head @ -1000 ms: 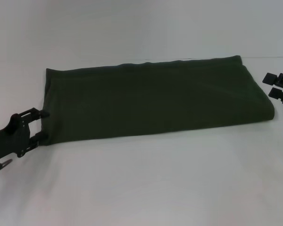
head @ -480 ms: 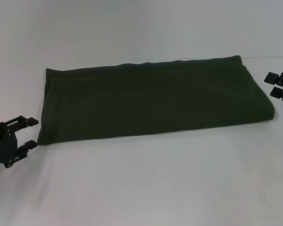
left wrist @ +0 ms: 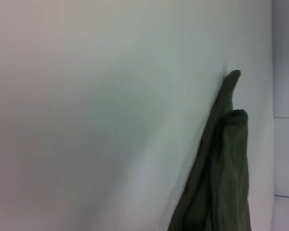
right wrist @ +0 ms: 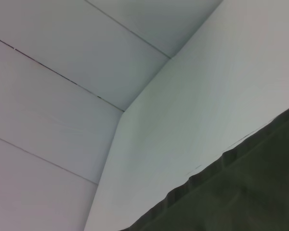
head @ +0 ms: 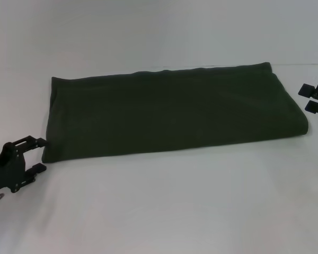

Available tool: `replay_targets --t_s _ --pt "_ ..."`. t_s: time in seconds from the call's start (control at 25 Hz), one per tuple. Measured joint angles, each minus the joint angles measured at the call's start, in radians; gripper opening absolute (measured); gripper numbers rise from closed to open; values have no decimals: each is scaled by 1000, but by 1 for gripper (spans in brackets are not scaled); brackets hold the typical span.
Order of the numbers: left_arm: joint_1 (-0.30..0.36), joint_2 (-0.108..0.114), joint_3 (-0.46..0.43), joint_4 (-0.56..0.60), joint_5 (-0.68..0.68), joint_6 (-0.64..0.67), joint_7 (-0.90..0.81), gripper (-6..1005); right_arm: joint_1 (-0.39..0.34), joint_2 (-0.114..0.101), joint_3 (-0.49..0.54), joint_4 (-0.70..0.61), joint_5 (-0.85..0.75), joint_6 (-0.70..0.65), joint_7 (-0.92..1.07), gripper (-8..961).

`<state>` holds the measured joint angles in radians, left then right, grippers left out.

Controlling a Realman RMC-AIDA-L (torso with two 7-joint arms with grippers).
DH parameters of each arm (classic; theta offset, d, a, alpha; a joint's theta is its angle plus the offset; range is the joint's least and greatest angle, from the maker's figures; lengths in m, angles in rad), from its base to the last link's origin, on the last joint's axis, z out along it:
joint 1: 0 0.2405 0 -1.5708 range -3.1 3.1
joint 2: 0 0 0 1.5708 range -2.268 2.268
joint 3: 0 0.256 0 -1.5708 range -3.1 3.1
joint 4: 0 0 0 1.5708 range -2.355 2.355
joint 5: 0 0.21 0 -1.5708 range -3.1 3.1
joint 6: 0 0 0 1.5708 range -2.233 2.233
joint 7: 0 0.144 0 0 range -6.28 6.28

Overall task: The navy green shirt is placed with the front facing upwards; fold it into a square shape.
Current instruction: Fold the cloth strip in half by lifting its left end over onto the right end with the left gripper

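Observation:
The navy green shirt [head: 175,114] lies on the white table [head: 164,206], folded into a long flat band running left to right; its lettering, neck and label are hidden. My left gripper [head: 41,155] is open and empty, its fingertips just off the band's near left corner, low over the table. My right gripper [head: 310,98] is open and empty beside the band's right end. The left wrist view shows the band's layered end [left wrist: 221,178]. The right wrist view shows the shirt's edge [right wrist: 241,192].
White table surface extends in front of the shirt and behind it up to a white back wall [head: 148,26]. The right wrist view shows the table meeting white wall panels [right wrist: 62,86].
My left gripper had the shirt's near left corner between its fingers a second ago, then drew back left clear of it, and now sits close to that corner again. Shirt and right gripper barely moved.

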<state>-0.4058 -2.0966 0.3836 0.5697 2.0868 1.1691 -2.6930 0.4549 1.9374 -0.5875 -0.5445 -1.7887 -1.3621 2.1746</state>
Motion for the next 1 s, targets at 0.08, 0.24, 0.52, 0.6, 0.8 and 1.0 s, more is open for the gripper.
replay_targets --t_s 0.08,0.24,0.52,0.6,0.8,1.0 --pt "-1 0 1 -4 0 -10 0 674 -2 0 1 0 2 0 1 793" --pt "-7 -2 1 -6 1 -17 -1 674 -2 0 5 1 3 0 2 793" --pt "-42 1 11 -43 2 -46 2 674 -2 0 5 2 3 2 2 792" --pt "-50 2 12 -51 4 -51 6 674 -1 0 5 3 4 2 2 792" --pt "-79 -1 10 -54 -4 -52 45 675 0 0 9 3 5 3 2 792" --pt "-74 -2 -1 -52 -107 15 143 675 2 -1 10 3 5 3 2 793"
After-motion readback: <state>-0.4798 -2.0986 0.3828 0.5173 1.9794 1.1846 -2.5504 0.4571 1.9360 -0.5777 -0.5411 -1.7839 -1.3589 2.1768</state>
